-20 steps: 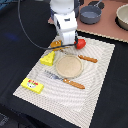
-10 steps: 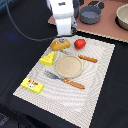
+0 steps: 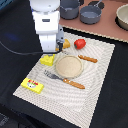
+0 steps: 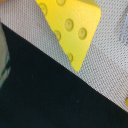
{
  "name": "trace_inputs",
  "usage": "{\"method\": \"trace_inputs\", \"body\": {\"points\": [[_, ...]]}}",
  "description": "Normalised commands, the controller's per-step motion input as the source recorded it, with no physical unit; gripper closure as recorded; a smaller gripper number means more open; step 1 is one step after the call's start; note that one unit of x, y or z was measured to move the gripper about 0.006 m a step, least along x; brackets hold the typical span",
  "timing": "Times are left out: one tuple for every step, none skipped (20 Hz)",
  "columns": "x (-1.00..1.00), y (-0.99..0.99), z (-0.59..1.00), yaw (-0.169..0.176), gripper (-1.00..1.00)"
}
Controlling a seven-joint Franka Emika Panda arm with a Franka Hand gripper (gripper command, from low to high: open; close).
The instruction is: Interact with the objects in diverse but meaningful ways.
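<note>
A: Where is the yellow holed cheese wedge [image 4: 67,27]?

B: On the woven placemat [image 3: 95,85], under the arm. It looks light, rigid; take its flat sides. Whether the hand is open, I cannot tell.

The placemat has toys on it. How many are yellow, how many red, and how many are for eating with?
Yellow: 2, cheese wedge and box
Red: 1, fruit
Eating things: 3, plate, fork, knife
Total: 6 (the bread loaf is mostly hidden, so it is not counted)
</note>
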Motion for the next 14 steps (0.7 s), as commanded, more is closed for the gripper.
{"method": "trace_inputs", "body": {"points": [[-0.02, -0.08, 0.0, 0.0, -1.0], [0.0, -0.02, 0.0, 0.0, -1.0], [0.0, 0.0, 0.0, 0.05, -1.0], [0.0, 0.0, 0.0, 0.142, -1.0], [-0.05, -0.03, -0.03, 0.208, -1.0], [-0.13, 0.0, -0.05, 0.259, -1.0], [-0.15, 0.0, -0.07, 0.305, -1.0], [-0.17, 0.0, -0.05, 0.306, -1.0], [-0.14, 0.0, -0.02, 0.291, -1.0], [-0.13, 0.0, -0.01, 0.253, -1.0], [-0.16, 0.0, 0.0, 0.204, -1.0], [-0.17, -0.03, -0.02, 0.161, -1.0], [-0.16, -0.05, -0.04, 0.126, -1.0], [-0.16, -0.09, -0.05, 0.096, -1.0]]}}
